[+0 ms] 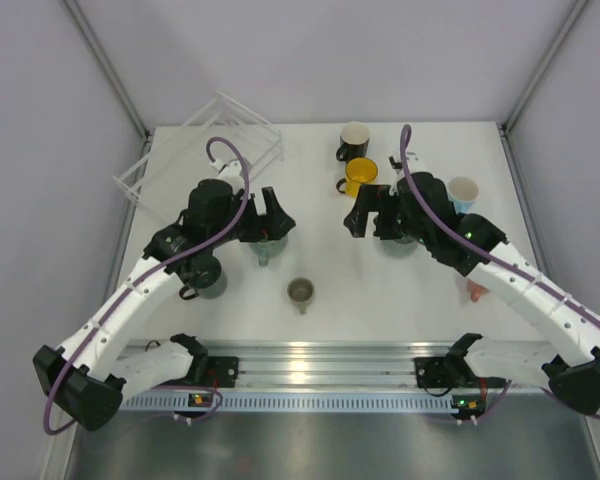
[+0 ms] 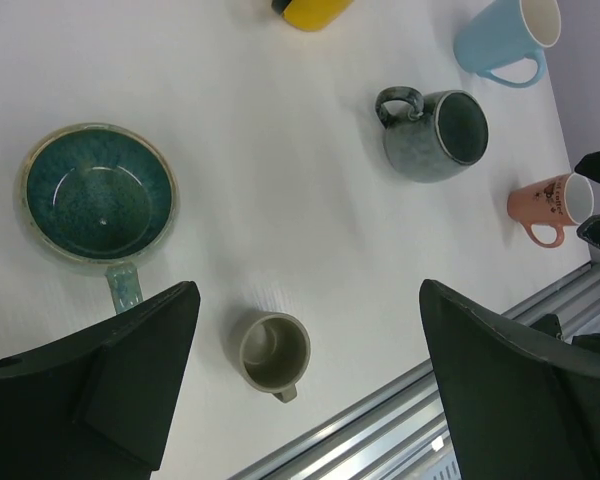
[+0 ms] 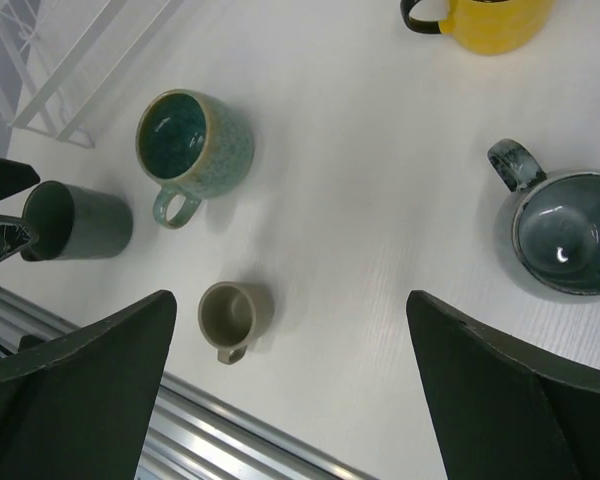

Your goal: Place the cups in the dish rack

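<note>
The left gripper (image 2: 308, 298) hangs above the table (image 1: 380, 300) with its two fingers spread wide. Nothing is between them. It is close to the teal mug (image 2: 98, 195).

The clear rack (image 1: 200, 145) is in the far left corner of the table, set at a slant. All the cups I can see are out on the table.

The green cup (image 1: 206, 280) sits beside the left arm. Next comes the teal mug, with its handle pointing to the near edge. The little olive cup (image 1: 300, 291) sits alone in the middle, closer to the near edge.

At the back stands the black mug (image 1: 353, 140), and the yellow mug (image 1: 360, 175) is just in front of it.

The right gripper (image 3: 290, 300) is spread wide too and holds nothing. The grey mug (image 3: 565, 232) is right beside it. The blue cup (image 1: 463, 190) stands near the right edge. The pink cup (image 2: 548, 203) is closer to the front, partly hidden under the right arm.
</note>
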`<state>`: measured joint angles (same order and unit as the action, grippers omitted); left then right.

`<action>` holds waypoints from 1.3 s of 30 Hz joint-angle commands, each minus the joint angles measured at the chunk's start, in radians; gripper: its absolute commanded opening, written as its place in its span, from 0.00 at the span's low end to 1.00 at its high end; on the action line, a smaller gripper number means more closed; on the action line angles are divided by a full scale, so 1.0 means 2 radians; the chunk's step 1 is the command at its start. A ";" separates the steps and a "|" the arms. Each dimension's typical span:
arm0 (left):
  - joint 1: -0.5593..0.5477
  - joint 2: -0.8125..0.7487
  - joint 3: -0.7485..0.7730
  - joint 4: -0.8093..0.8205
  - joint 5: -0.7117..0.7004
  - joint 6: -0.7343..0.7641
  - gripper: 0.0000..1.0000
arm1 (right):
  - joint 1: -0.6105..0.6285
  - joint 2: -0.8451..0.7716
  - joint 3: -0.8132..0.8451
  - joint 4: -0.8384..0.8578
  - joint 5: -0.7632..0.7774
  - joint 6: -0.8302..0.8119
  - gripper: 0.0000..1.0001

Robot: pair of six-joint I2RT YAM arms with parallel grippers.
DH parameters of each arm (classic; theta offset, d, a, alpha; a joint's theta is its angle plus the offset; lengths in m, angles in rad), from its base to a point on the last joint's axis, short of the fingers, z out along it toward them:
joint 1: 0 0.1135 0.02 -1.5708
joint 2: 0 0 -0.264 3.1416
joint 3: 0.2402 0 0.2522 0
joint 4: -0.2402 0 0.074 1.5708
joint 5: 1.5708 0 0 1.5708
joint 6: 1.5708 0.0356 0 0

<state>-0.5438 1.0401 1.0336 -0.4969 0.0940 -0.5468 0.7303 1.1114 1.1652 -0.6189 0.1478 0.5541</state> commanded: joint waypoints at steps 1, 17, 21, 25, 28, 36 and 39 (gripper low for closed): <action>0.000 -0.018 0.002 0.007 0.008 0.006 0.97 | -0.002 0.002 0.010 0.013 0.003 0.011 0.99; 0.000 -0.034 -0.027 0.007 -0.002 0.010 0.96 | -0.030 0.028 0.018 0.036 -0.016 -0.069 1.00; 0.000 -0.036 -0.027 0.008 -0.007 0.013 0.96 | -0.083 0.077 0.074 0.025 -0.043 -0.104 0.94; 0.000 -0.050 -0.031 0.008 -0.007 0.020 0.96 | -0.126 0.131 0.125 0.020 -0.023 -0.128 0.73; 0.000 -0.058 -0.035 0.008 -0.006 0.028 0.96 | -0.152 0.172 0.155 0.021 0.013 -0.095 0.66; 0.000 -0.065 -0.044 0.008 -0.016 0.026 0.95 | -0.185 0.336 0.317 0.036 0.073 -0.026 0.55; 0.000 -0.068 -0.041 0.008 -0.014 0.025 0.95 | -0.188 0.404 0.397 0.023 0.076 -0.017 0.54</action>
<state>-0.5438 0.9226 0.9440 -0.4999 0.0772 -0.5064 0.3706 1.8389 1.8080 -0.5934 0.2546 0.4751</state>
